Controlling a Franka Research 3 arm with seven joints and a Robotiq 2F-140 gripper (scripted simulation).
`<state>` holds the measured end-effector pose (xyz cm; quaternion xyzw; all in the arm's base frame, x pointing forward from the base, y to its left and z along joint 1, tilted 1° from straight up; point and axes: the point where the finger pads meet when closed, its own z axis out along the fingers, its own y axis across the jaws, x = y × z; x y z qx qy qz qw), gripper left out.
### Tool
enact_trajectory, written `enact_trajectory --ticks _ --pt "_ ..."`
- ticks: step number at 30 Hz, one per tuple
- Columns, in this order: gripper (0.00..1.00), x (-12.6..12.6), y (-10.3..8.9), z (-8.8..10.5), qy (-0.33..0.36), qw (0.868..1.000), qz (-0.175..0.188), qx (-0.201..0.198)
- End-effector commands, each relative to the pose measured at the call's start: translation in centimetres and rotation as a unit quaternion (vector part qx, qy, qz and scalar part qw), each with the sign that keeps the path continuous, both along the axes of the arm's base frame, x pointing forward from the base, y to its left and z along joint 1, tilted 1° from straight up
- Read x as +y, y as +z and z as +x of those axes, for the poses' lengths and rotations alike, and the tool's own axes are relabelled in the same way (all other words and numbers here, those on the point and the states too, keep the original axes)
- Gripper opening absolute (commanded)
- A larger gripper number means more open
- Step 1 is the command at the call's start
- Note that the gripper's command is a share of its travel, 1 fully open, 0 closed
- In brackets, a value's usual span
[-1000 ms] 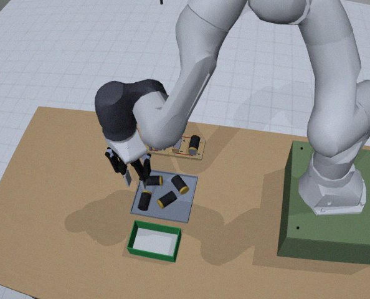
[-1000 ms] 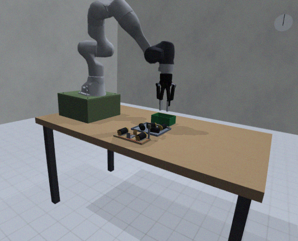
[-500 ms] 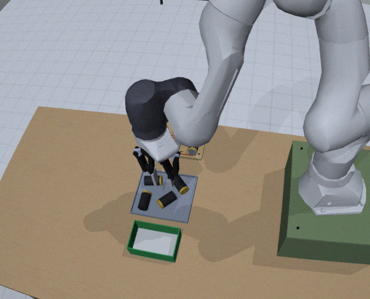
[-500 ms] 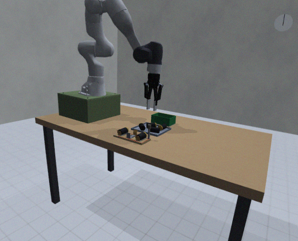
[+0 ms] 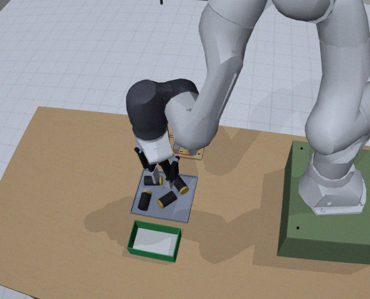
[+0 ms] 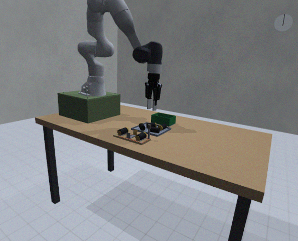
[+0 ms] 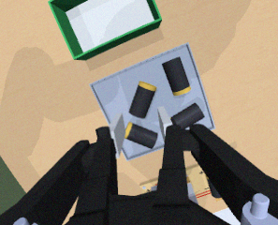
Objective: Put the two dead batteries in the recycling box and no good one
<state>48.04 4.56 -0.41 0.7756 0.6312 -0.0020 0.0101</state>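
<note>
Several black batteries with yellow ends lie loose on a grey tray [image 5: 164,197], also in the wrist view [image 7: 153,100]. One battery [image 7: 141,134] lies straight below my gripper [image 7: 140,119]. The gripper [image 6: 151,106] hangs well above the tray, fingers partly open with nothing between them. The green recycling box [image 5: 154,240] stands upright and empty beside the tray; it also shows in the wrist view [image 7: 107,9]. Two more batteries [image 6: 122,130] [image 6: 141,135] sit in the holder board [image 6: 133,138] with a grey bulb post [image 6: 149,129]. I cannot tell if the bulb is lit.
The arm's green pedestal [image 5: 330,199] stands at the table's right side. In the top view the arm hides most of the holder board [image 5: 188,153].
</note>
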Motion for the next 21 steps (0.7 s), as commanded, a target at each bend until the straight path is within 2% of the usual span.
enact_trajectory --ticks 1,5,15,17,21 --pt "0.29 0.3 0.1 0.2 -0.199 0.980 0.009 -0.006" --pt "0.29 0.3 0.1 0.2 -0.246 0.969 0.010 -0.007" --pt "0.29 0.3 -0.1 0.2 -0.247 0.969 0.010 -0.007" --pt "0.29 0.3 -1.3 0.3 -0.247 0.969 0.010 -0.007" --pt "0.29 0.3 -5.4 0.3 -0.247 0.969 0.010 -0.007"
